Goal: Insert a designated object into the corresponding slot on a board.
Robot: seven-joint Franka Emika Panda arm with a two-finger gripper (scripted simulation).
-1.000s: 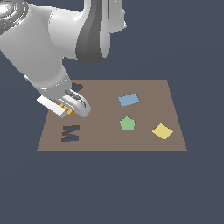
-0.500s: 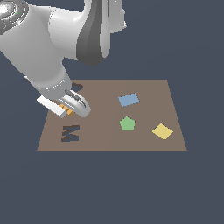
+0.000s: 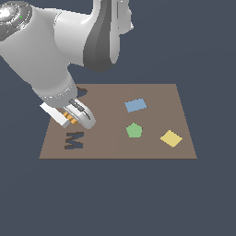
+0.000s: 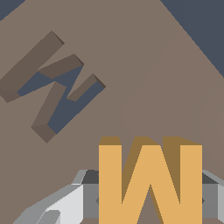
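Here we have the hand (image 3: pixel 73 116) closed on the orange M block (image 4: pixel 150 181), holding it clear above the board (image 3: pixel 156 94), near the edge on the exterior view's left. In the wrist view the fingers (image 4: pixel 209 194) press on the block's two outer flanks, which looks to us the sound place to grip: flat, parallel faces with the legs hanging free below. We judge the block stiff and light, a smooth solid piece that should not bend but could slip or twist if the grip were loose. The M-shaped slot (image 3: pixel 74 140) lies just beside the hand in the exterior view, toward the board's near edge. Seen from the wrist, the slot (image 4: pixel 50 85) sits turned against the block, so we expect a rotation is needed before lowering.
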